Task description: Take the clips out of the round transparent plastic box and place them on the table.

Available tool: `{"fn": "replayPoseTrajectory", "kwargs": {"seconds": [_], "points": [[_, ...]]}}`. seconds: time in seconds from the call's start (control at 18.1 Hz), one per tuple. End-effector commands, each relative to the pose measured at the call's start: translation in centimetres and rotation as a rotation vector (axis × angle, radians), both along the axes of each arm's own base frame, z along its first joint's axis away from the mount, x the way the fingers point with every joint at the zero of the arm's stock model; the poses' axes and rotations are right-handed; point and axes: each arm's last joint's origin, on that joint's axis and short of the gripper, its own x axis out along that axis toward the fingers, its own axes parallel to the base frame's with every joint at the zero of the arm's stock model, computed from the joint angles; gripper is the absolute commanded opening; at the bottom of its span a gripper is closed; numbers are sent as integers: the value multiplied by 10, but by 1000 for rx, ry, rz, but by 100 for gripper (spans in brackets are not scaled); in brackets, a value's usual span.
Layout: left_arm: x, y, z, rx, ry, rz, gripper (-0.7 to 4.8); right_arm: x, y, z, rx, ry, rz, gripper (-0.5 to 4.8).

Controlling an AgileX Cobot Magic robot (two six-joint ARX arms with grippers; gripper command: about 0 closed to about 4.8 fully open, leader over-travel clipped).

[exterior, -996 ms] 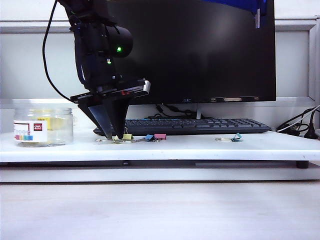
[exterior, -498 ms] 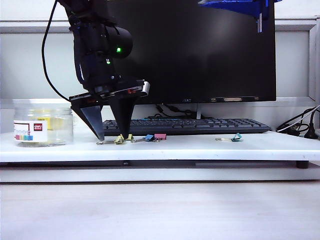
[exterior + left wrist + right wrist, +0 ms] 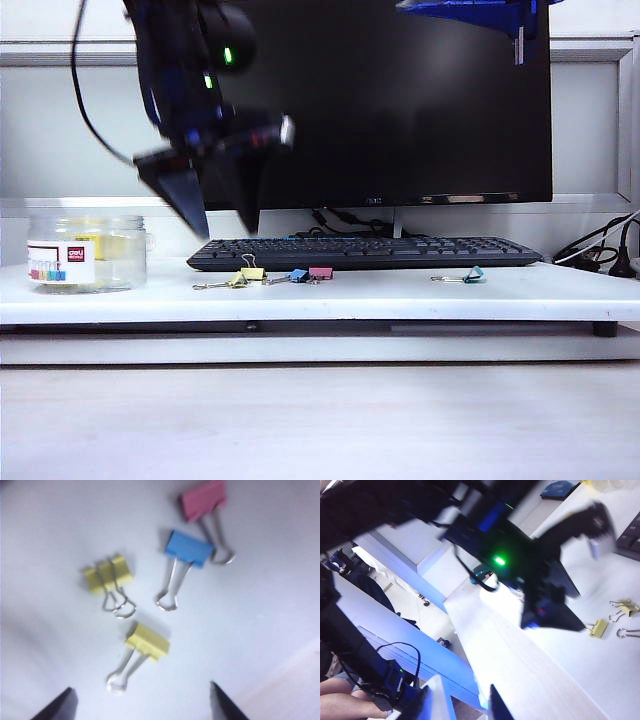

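We see two yellow clips (image 3: 147,641) on the table (image 3: 400,295) before the keyboard (image 3: 370,252), one with a wire handle sticking up, the other with its handles flat and pointing left. The box (image 3: 87,253) stands well left. The left gripper (image 3: 215,215), a second ago down at the clips, has lifted clear, fingers wide, holding nothing. The right gripper (image 3: 457,702) hangs open, empty, high up.

clear plastic box (image 3: 88,254), matt table (image 3: 400,292)
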Motion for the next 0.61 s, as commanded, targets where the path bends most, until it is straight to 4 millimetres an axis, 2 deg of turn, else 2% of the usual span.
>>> {"fn": "replayPoseTrajectory", "kwargs": {"seconds": [0.06, 0.17, 0.22, 0.44, 0.61], "points": [[-14, 11, 34, 23, -110, 0, 350, -1, 0, 6, 4, -60, 22, 149], [-22, 24, 49, 80, -153, 34, 350, -1, 0, 8, 3, -72, 23, 149], [-25, 41, 57, 98, -143, 73, 350, -1, 0, 12, 0, -99, 27, 149], [-23, 71, 55, 136, -49, 155, 350, -1, 0, 26, -11, -149, 22, 149], [-22, 76, 55, 132, -42, 164, 350, -2, -2, 33, -99, -183, -28, 150]]}}
